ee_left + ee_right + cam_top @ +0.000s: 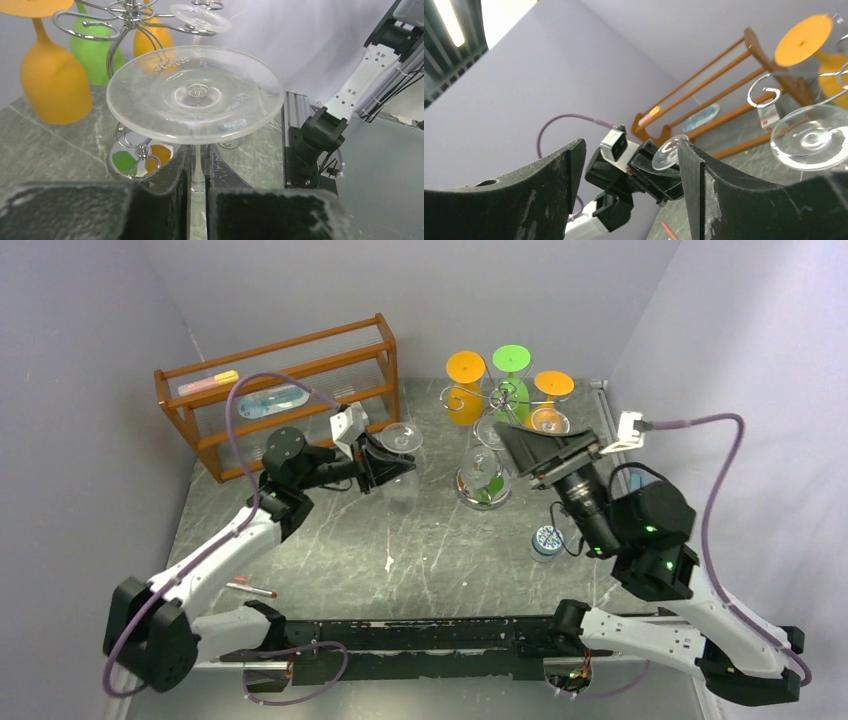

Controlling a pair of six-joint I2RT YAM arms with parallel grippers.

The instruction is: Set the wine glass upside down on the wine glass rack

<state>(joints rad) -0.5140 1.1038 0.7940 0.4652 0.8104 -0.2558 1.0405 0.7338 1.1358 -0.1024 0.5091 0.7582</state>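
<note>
A clear wine glass (401, 455) stands upside down, foot up, in my left gripper (388, 468), left of the rack. In the left wrist view the fingers (170, 175) are shut on its stem (198, 172) under the wide round foot (195, 95). The chrome wine glass rack (497, 398) stands at the back centre on a shiny round base (482, 488); it also shows in the left wrist view (120, 35). Orange and green glasses (466, 373) and two clear ones (548, 420) hang on it. My right gripper (545, 448) is open and empty beside the rack, jaws wide apart (631, 150).
An orange-brown wooden shelf (290, 390) stands at the back left. A small blue-and-white round thing (545, 540) lies near the right arm. A red pen (250, 588) lies by the left arm. Purple walls close in on both sides.
</note>
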